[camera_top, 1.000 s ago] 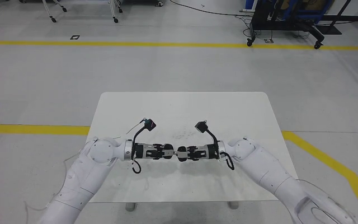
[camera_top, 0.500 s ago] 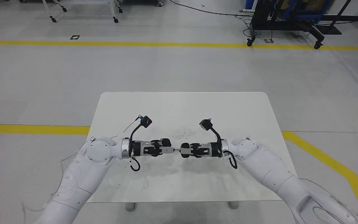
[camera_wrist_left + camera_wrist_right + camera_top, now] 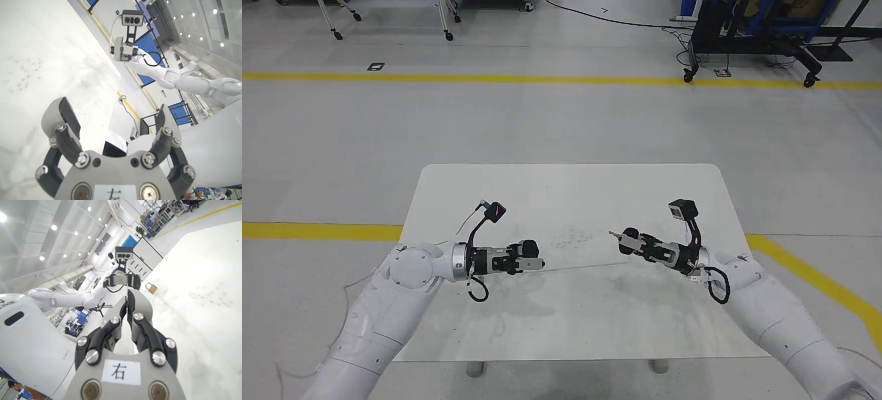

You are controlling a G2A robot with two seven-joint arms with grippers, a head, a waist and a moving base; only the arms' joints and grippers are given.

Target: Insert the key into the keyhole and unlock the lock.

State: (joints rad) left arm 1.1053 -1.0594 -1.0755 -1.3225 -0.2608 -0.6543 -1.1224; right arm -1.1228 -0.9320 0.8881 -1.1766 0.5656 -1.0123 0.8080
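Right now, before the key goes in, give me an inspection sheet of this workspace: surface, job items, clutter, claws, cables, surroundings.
Surface: white table, faint scuff marks mid-top.
Job's things: padlock lies on the table, held by neither claw; thin key pinched in the right claw.
Clutter: nothing seen.
Claws: left claw open and empty; right claw shut on the key.
Cables: black loop at each wrist; cords on the far floor.
Surroundings: yellow floor lines, dark wheeled rack beyond.

Grey left gripper [image 3: 113, 106] and right gripper [image 3: 127, 294] on white arms [image 3: 392, 295] bear black pads [image 3: 69, 115], silver screws [image 3: 82, 159].
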